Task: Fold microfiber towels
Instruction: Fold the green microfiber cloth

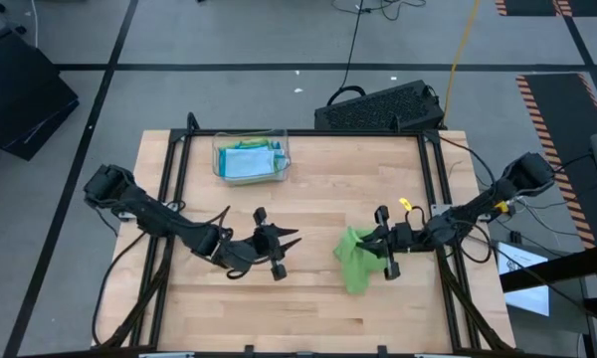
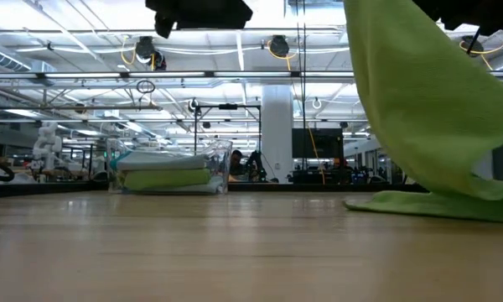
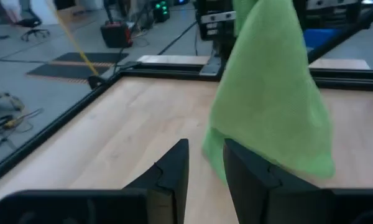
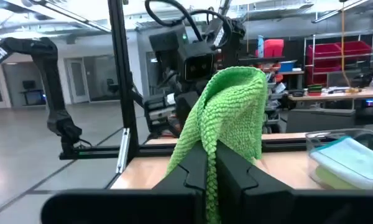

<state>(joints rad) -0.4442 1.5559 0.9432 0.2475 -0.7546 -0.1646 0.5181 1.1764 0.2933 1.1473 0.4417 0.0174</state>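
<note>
A lime green microfiber towel (image 1: 356, 264) hangs at the table's right middle, and my right gripper (image 1: 366, 242) is shut on it. In the low view the towel (image 2: 419, 101) drops from above to the wood. My left gripper (image 1: 293, 240) stands left of the towel and points toward it. In the left wrist view its fingers (image 3: 205, 167) are open by a narrow gap with nothing between them, a little short of the towel (image 3: 267, 106). Folded light blue and green towels lie in a clear tray (image 1: 251, 159) at the far side. My right gripper pinches a bunched part of the green towel (image 4: 227, 134) between its two fingers, coming about level from the table's right side. The cloth humps over the fingertips and hangs slack below them. Its lower end (image 2: 436, 204) lies on the table.
The clear tray (image 2: 169, 172) with its stack of towels stands near the far edge, left of centre. Black frame rails (image 1: 433, 189) run along the table's sides. A black device (image 1: 383, 107) lies on the floor beyond the far edge. Bare wood lies between the grippers and the near edge.
</note>
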